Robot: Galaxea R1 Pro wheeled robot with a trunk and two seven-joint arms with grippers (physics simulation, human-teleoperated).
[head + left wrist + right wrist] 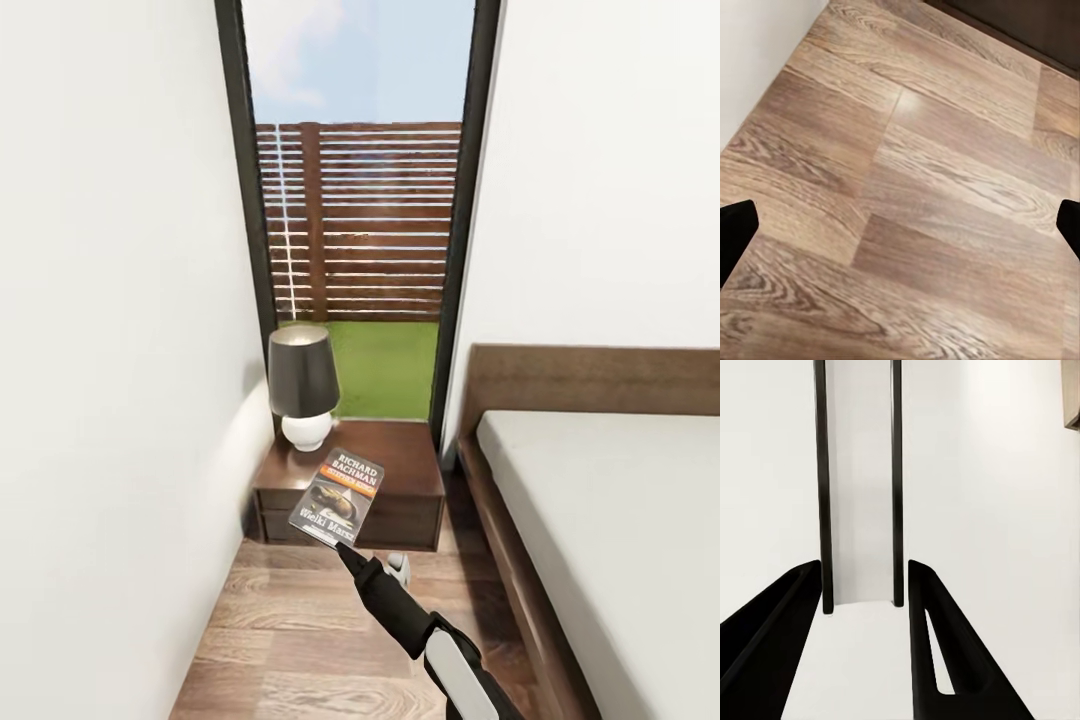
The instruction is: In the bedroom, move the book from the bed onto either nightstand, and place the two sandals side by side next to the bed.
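Observation:
The book [338, 497], dark with an orange band and white lettering, hangs tilted over the front edge of the nightstand [405, 450]. My right gripper [346, 550] is shut on its near edge. In the right wrist view the book [859, 472] runs edge-on between the two black fingers [787, 607], pale pages between dark covers, with my right gripper [862, 566] clamped on both covers. My left gripper [900, 225] is open over bare plank floor. The bed [610, 500] lies to the right with a grey mattress. The sandals are out of view.
A lamp [301, 385] with a dark shade and white base stands on the nightstand's back left. A white wall [110, 400] closes the left side, leaving a narrow strip of wood floor [290, 640]. A small grey object [399, 568] shows low beside my arm.

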